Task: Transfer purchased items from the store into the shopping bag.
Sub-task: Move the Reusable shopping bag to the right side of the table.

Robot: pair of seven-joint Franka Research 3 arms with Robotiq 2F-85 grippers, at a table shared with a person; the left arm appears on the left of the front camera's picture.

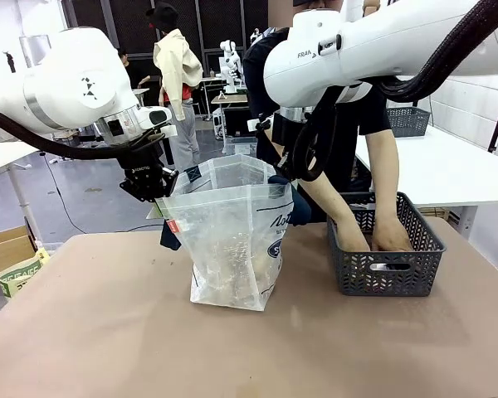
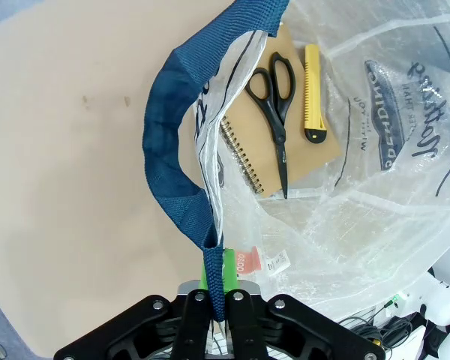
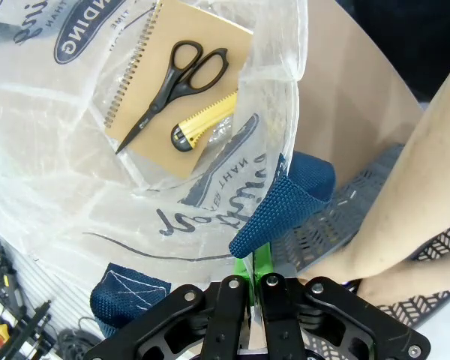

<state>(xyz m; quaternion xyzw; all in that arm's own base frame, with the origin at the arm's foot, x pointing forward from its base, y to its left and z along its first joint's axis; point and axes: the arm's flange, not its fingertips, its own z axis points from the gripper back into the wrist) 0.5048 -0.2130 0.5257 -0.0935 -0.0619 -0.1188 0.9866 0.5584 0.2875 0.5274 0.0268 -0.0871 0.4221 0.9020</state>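
Observation:
The clear shopping bag (image 1: 232, 240) stands open in the middle of the table. My left gripper (image 1: 160, 192) is shut on its left navy handle (image 2: 169, 142), and my right gripper (image 1: 284, 176) is shut on the right navy handle (image 3: 285, 202). At the bag's bottom lie a tan spiral notebook (image 2: 285, 135), black scissors (image 2: 274, 94) and a yellow box cutter (image 2: 312, 94); the right wrist view has the same notebook (image 3: 210, 45), scissors (image 3: 176, 79) and cutter (image 3: 202, 120). The dark grey basket (image 1: 386, 269) sits right of the bag, with both of a person's hands (image 1: 373, 236) inside it, hiding its contents.
The person's forearm (image 3: 405, 202) reaches down beside my right gripper. A cardboard box (image 1: 4, 249) sits off the table's left edge. A white table (image 1: 448, 174) with another basket (image 1: 408, 120) stands at the back right. The brown tabletop (image 1: 108, 332) spreads in front.

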